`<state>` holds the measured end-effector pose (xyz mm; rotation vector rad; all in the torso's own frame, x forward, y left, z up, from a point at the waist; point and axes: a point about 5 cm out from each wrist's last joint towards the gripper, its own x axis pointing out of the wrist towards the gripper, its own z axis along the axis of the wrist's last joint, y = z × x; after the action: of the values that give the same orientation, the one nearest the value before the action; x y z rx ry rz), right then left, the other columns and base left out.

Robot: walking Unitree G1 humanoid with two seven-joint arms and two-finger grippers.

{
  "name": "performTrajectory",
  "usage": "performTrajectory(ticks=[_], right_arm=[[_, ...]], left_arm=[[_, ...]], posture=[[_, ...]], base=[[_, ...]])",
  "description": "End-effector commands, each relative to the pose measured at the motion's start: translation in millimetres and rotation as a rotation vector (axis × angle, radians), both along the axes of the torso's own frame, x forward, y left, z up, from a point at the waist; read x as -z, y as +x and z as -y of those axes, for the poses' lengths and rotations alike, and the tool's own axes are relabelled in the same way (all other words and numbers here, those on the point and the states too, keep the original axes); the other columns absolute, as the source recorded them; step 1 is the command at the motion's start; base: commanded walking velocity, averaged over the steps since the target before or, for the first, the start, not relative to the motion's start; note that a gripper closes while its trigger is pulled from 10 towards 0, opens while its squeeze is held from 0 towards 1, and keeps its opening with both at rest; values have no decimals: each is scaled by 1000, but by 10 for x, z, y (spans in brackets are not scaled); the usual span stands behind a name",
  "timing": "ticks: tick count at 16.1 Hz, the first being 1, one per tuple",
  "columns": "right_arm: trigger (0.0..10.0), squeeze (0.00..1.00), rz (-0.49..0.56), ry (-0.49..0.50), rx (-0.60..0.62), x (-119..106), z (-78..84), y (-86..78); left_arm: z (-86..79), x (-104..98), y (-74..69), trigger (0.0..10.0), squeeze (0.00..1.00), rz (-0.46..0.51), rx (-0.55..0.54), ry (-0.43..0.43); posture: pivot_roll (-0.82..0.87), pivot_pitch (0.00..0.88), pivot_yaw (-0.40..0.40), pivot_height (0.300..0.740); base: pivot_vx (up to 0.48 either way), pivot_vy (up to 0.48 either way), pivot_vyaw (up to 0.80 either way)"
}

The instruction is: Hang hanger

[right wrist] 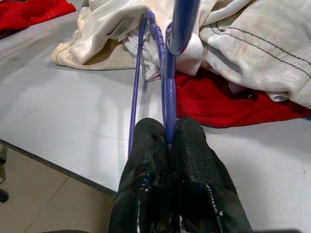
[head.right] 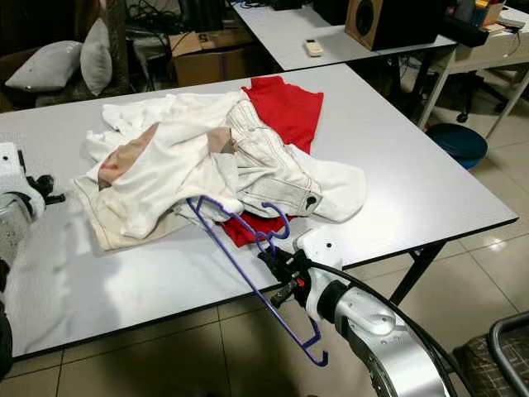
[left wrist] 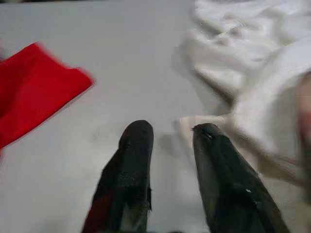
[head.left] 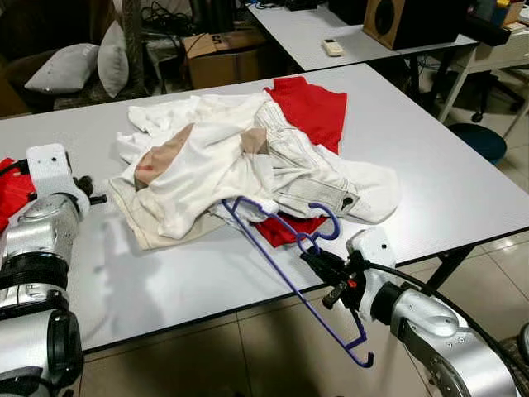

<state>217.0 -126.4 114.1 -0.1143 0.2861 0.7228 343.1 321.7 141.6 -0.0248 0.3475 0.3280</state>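
A blue wire hanger [head.left: 273, 263] slants from the clothes pile out past the front edge of the white table [head.left: 165, 281]. My right gripper [head.left: 318, 260] is shut on it just below the hook, at the table's front edge; the right wrist view shows the fingers [right wrist: 150, 145] pinching the blue wire [right wrist: 169, 87]. The hanger's far end lies against a heap of white garments [head.left: 240, 157] over a red cloth [head.left: 310, 107]. My left gripper [left wrist: 172, 130] hovers open over bare tabletop at the left of the pile, close to a cream garment's edge [left wrist: 233, 126], holding nothing.
Another red cloth [left wrist: 34, 87] lies at the table's left edge. Behind stands a second table with a remote [head.left: 332, 47] and a speaker [head.left: 405, 21]. A cardboard box [head.left: 223, 58], grey pillows [head.left: 74, 66] and a blue stool [head.left: 479, 141] stand around. Tiled floor lies in front.
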Motion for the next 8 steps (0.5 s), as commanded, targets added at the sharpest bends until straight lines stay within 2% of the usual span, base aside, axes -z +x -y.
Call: performTrajectory(ticks=[1, 2, 3, 4, 6, 7, 8], right_arm=[[10000, 0, -26, -29, 24, 60, 27, -5], [10000, 0, -25, -28, 29, 60, 30, -2], [10000, 0, -23, -25, 40, 61, 32, 9], [10000, 0, -21, -24, 46, 64, 27, 20], [10000, 0, -18, -21, 54, 67, 15, 34], [10000, 0, -16, -20, 56, 63, 7, 37], [10000, 0, -14, -19, 57, 59, 7, 37]], left_arm=[[116, -305, 111, 10000, 1000, 158, 181, 53], [203, -403, 129, 10000, 1000, 229, 274, 81], [438, -553, 127, 10000, 1000, 344, 477, 97], [676, -598, 75, 10000, 1000, 380, 658, 111], [932, -502, -51, 10000, 1000, 346, 867, 115], [1047, -422, -156, 10000, 380, 320, 965, 116], [1102, -369, -232, 10000, 0, 297, 1022, 116]], posture=[[61, 0, 94, 740], [65, 0, 92, 740], [72, 0, 90, 740], [77, 0, 90, 740], [76, 0, 95, 740], [76, 0, 97, 740], [76, 0, 98, 740]], base=[[0, 0, 0], [0, 0, 0], [0, 0, 0], [0, 0, 0], [0, 0, 0], [0, 0, 0], [0, 0, 0]])
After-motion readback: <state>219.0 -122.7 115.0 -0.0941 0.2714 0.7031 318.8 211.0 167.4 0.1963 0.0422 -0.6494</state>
